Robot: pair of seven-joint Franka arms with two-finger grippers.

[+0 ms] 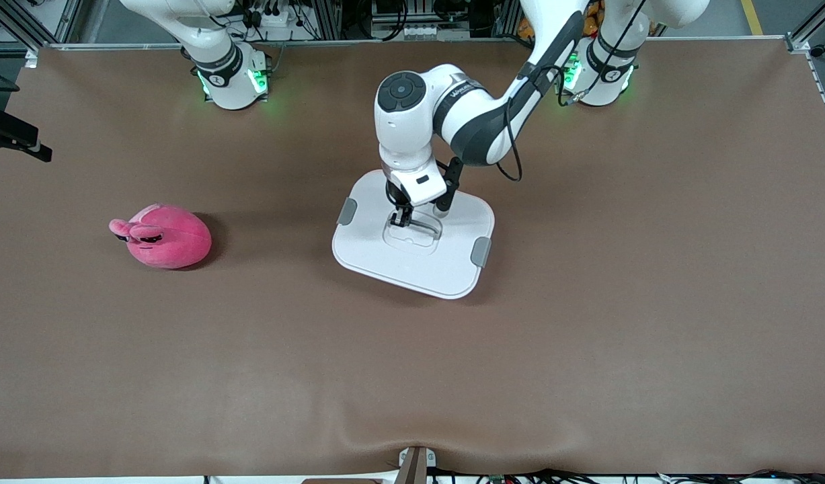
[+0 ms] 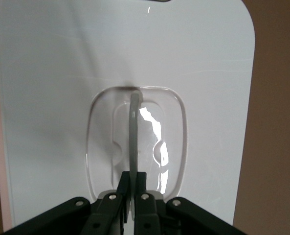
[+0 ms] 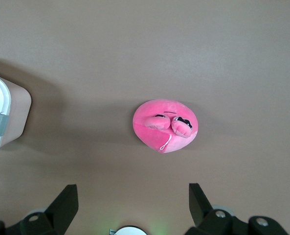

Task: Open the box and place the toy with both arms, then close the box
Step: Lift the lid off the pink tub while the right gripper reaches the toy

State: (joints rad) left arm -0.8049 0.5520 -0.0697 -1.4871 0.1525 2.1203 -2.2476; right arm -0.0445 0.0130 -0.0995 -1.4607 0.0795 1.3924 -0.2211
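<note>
- At the middle of the table [image 1: 587, 349], in the front view, stands the box [image 1: 413, 233] with its white lid [image 1: 378, 252] on. The left gripper [image 1: 401, 220] is down in the lid's recessed centre, pinched shut on the thin handle [image 1: 422, 224]. The toy [image 1: 162, 236] lies well apart from the box, toward the right arm's end of the table.
- In the left wrist view, the fingers [image 2: 139, 188] clamp the upright grey handle [image 2: 133, 132] near one end. The lid looks stiff, light and glossy, so likely slippery; the handle seems the only good purchase, and the grey side clips may resist a lift.
- In the right wrist view, the right gripper [image 3: 133, 205] waits high over the toy [image 3: 165, 125], jaws spread wide and empty. The plush looks soft and light; a squeeze across its round body should hold.
</note>
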